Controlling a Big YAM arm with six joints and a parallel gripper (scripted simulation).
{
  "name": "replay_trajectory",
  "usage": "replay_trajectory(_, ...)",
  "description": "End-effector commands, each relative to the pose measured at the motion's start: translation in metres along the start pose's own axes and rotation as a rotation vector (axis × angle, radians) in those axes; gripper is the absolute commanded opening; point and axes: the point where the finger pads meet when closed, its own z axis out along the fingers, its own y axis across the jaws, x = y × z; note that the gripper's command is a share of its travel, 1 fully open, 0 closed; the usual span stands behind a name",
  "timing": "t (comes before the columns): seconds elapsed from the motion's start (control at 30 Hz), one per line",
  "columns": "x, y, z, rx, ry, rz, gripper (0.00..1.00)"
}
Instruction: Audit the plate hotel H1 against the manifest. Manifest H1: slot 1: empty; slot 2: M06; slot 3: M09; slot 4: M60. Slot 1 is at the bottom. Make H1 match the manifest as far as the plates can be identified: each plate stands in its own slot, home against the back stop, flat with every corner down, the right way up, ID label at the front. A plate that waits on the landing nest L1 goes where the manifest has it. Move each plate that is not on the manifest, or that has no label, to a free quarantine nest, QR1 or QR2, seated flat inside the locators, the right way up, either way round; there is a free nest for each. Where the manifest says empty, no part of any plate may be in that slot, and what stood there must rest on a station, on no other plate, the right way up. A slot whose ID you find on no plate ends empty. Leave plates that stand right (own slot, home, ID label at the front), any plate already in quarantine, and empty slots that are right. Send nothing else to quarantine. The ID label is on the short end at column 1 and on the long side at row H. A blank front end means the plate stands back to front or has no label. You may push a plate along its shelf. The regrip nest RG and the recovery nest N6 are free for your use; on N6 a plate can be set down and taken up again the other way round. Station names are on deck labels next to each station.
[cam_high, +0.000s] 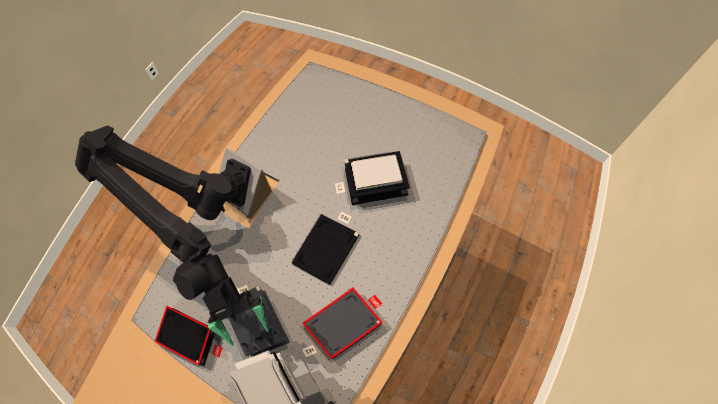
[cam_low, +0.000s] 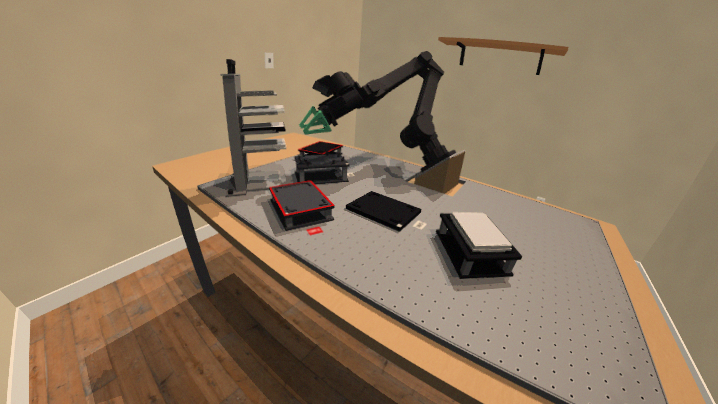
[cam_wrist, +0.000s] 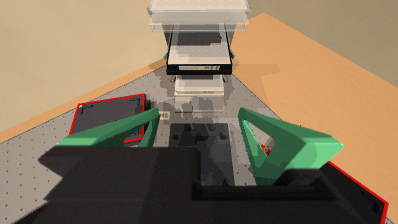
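While the tool (cam_low: 315, 122) hangs in the air with its green fingers spread wide and nothing between them, it faces the plate hotel (cam_low: 233, 130) at the counter's (cam_low: 351, 311) end. A dark plate (cam_wrist: 199, 59) shows on a middle shelf, pale ones above and below. Another pale plate (cam_low: 480, 230) lies on a black nest, well apart from the hotel.

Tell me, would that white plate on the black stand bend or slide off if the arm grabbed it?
The white plate looks like a flat, straight-edged slab, so probably stiff, not floppy. It is thin for its width, so likely light. It lies flat on its stand, so unlikely to roll; its smooth sides might slip in the open gripper.
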Motion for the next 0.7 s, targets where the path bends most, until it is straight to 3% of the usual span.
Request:
replay_trajectory(0.0, 0.001, -0.005, -0.006, 0.009, -0.003, -0.005, 1.00)
replay_trajectory(0.13, 0.001, 0.000, -0.013, -0.004, -0.012, -0.005, 1.00)
replay_trajectory(0.37, -0.003, -0.006, -0.019, 0.004, -0.024, 0.005, 1.00)
replay_trajectory(0.5, 0.009, 0.000, -0.026, -0.004, -0.011, -0.002, 1.00)
replay_trajectory(0.53, 0.011, -0.001, -0.025, -0.003, -0.010, -0.003, 1.00)
replay_trajectory(0.57, 0.011, -0.009, -0.024, 0.023, -0.019, 0.008, 1.00)
replay_trajectory(0.67, 0.018, -0.006, -0.020, 0.017, -0.012, -0.002, 1.00)
